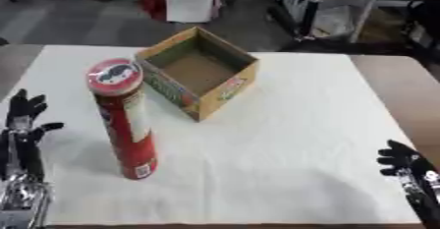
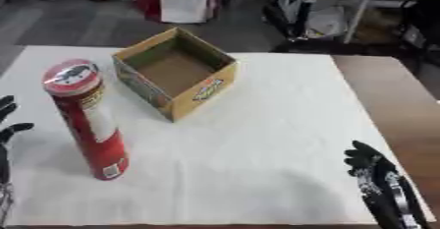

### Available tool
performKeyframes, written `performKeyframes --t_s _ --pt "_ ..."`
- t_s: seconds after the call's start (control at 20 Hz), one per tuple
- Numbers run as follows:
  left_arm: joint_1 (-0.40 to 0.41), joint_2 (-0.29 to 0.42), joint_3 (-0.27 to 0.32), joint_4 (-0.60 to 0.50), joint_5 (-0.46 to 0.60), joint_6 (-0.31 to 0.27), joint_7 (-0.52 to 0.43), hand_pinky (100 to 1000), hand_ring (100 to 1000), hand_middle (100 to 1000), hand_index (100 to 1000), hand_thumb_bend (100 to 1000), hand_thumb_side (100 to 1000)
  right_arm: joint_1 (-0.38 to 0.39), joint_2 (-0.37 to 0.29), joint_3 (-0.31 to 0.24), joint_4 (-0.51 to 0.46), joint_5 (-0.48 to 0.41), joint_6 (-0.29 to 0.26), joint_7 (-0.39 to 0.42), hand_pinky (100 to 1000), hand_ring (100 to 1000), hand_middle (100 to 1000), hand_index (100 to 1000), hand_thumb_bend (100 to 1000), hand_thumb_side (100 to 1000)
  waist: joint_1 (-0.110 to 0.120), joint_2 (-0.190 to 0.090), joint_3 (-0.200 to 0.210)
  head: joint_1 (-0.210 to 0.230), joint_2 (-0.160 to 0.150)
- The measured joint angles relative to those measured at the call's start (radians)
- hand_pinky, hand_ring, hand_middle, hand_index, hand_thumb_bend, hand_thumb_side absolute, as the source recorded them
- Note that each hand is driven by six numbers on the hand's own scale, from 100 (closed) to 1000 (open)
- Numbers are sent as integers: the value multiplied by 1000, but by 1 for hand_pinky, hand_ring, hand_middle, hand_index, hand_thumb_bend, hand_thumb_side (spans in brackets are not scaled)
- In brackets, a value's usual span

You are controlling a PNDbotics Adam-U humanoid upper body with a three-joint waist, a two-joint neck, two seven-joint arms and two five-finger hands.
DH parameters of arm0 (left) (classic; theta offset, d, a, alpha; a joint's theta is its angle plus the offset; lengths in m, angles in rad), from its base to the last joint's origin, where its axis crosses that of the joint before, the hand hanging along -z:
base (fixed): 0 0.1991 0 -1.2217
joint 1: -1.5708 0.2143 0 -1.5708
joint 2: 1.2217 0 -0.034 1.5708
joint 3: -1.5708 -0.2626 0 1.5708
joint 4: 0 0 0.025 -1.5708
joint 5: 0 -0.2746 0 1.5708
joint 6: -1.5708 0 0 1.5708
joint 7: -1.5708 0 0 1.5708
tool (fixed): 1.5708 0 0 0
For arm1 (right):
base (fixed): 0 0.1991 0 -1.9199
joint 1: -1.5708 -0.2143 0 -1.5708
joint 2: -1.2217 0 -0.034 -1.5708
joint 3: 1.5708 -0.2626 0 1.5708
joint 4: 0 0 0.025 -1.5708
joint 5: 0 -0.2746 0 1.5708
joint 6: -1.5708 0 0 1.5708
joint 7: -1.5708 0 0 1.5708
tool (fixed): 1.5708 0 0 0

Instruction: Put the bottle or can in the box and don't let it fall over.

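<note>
A tall red can [image 1: 126, 120] with a red lid stands upright on the white cloth, left of centre. Behind it and to its right sits an open cardboard box [image 1: 199, 71], turned diamond-wise, with nothing inside. My left hand [image 1: 23, 125] is open at the left edge, fingers up, a short way left of the can and apart from it. At the lower right corner my right hand [image 2: 371, 166] shows with its fingers spread, holding nothing, far from both can and box.
A white cloth [image 1: 292, 139] covers most of the brown table [image 1: 399, 80], whose bare wood shows at the right. Chairs, a metal rack and hanging cloth stand on the floor beyond the far edge.
</note>
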Motion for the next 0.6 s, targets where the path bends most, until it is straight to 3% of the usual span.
performKeyframes --t_s 0.05,0.1,0.2,0.45,0.6 --pt "0 0 -1 -9 -35 -11 -52 652 898 814 1000 842 788 0 0 0 0 0 0 0 678 742 722 881 100 900 0 0 0 0 0" --pt "1 0 -3 -19 -71 -20 -101 663 898 815 1000 710 737 0 0 0 0 0 0 0 677 742 722 881 100 906 0 0 0 -1 0" --pt "4 0 -5 -35 -135 -27 -178 671 899 815 1000 667 732 0 0 0 0 0 0 0 677 742 722 881 100 908 0 1 0 -3 0" --pt "8 0 -33 -43 -237 -22 -276 681 900 817 1000 688 733 0 0 0 0 1 2 -2 677 742 722 881 100 908 -1 3 -2 -8 0" --pt "8 0 -54 -43 -261 -28 -299 680 901 817 1000 792 768 0 0 0 0 1 2 -2 677 742 722 881 100 906 -1 3 -4 -8 0"
